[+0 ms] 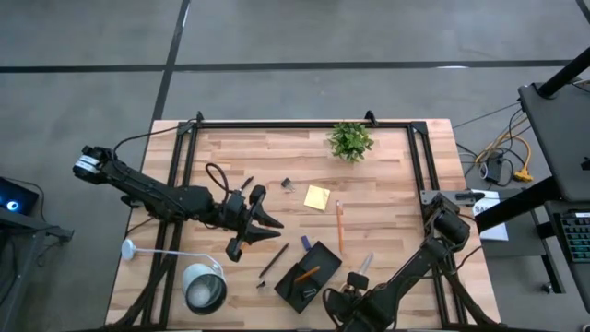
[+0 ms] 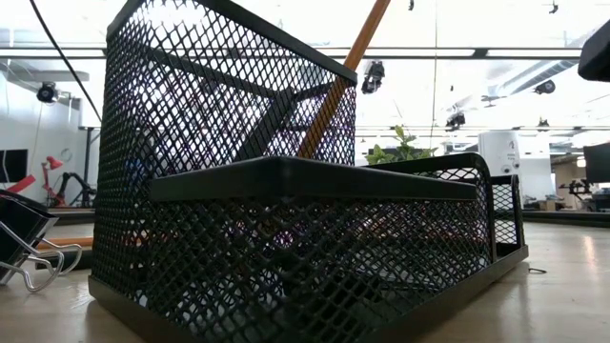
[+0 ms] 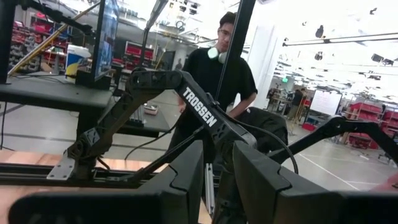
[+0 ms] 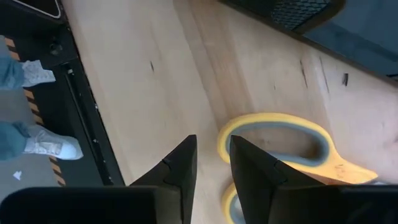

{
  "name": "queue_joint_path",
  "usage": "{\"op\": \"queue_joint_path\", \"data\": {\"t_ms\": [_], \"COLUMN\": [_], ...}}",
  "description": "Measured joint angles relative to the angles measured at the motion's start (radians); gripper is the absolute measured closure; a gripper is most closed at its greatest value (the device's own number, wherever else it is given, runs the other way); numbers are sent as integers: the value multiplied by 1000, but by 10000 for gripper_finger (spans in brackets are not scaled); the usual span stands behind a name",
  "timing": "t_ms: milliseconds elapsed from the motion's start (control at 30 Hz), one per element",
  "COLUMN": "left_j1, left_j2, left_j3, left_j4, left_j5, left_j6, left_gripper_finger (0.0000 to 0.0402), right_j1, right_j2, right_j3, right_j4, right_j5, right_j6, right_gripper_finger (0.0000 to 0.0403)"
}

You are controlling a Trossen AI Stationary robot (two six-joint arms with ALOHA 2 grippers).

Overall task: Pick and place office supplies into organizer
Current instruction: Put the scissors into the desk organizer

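- Where the wooden table (image 1: pixel 387 184) lies under the overhead camera, both dark arms reach in over it: the left from the left edge toward the middle, the right from the right edge down to the near edge.
- Left gripper (image 1: pixel 263 223) hangs mid-table, aimed level across the room; a person (image 3: pixel 217 68) in a black top stands beyond it. This claw is empty.
- Right gripper (image 4: pixel 211 146) is low over the wood at the near edge, right of the organizer. Its claw stands a narrow gap apart, wood and part of the scissors handle showing between, nothing held.
- Organizer (image 1: pixel 323 249), black mesh, sits near the front edge, turned at an angle; one orange pencil (image 2: pixel 353 67) leans inside its tall compartment.
- Round lamp (image 1: pixel 205 288) at front left; potted plant (image 1: pixel 350 140) near the far rail.
- Scissors (image 4: pixel 273 118), yellow-handled, lie flat just under the right gripper's fingertips.
- A second pencil (image 1: pixel 339 226) lies loose just right of the sticky-note pad.
- Black pen (image 1: pixel 274 260) lies just left of the organizer.
- Sticky-note pad (image 1: pixel 317 196), yellow, mid-table.
- Binder clip (image 2: pixel 29 238) rests on the wood beside the organizer.
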Motion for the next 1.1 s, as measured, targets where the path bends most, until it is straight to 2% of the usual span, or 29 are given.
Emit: {"op": "queue_joint_path", "data": {"t_ms": [1100], "left_j1": [0], "left_j2": [-31], "left_j3": [0], "left_j4": [2], "left_j5": [0], "left_j6": [0], "left_gripper_finger": [328], "right_j1": [-29], "right_j2": [-7], "right_j3": [-114], "right_j4": [131], "right_j5": [-85], "right_j6": [55], "right_gripper_finger": [319]}}
